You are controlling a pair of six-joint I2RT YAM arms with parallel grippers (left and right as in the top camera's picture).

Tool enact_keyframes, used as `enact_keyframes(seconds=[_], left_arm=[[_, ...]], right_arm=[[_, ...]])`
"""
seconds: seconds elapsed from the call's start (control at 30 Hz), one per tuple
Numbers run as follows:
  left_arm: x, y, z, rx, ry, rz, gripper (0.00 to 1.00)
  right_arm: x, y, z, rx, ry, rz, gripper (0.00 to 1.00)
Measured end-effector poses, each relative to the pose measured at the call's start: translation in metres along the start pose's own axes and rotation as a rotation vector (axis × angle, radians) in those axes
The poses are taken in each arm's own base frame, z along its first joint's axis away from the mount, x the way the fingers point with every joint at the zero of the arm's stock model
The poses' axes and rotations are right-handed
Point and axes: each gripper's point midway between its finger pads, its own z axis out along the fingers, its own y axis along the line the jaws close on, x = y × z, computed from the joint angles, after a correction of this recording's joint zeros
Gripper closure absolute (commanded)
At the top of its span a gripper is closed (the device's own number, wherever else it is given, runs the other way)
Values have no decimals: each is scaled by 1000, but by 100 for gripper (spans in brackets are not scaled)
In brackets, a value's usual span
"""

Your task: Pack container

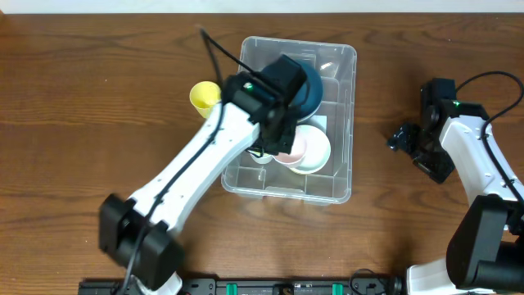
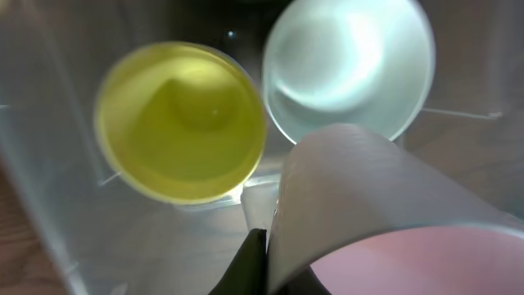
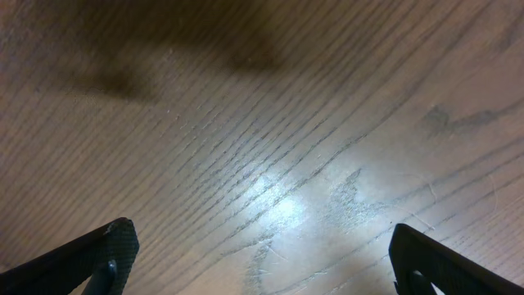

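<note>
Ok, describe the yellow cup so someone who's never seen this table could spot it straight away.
Start at the large clear container in the middle of the wooden table. Just outside its left wall, near the far corner, stands the yellow cup. It is bright yellow; the pink bowl, white bowl and dark blue bowl are all inside the container.

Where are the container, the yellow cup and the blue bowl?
container [image 1: 246,175], overhead view, bare base at its lower left corner
yellow cup [image 1: 203,95], overhead view, open mouth
blue bowl [image 1: 313,90], overhead view, exposed right side
</note>
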Motion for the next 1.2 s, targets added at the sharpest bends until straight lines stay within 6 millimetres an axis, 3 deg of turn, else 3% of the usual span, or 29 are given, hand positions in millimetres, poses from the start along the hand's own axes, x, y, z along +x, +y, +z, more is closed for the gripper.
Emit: enact_keyframes(seconds=[0.13, 1.2], left_arm=[[5, -4, 16, -17, 47, 14, 94], [31, 5, 28, -83, 169, -103, 94]], right_arm=[[0, 0, 0, 0, 0, 0, 1], [0, 0, 0, 0, 0, 0, 1]])
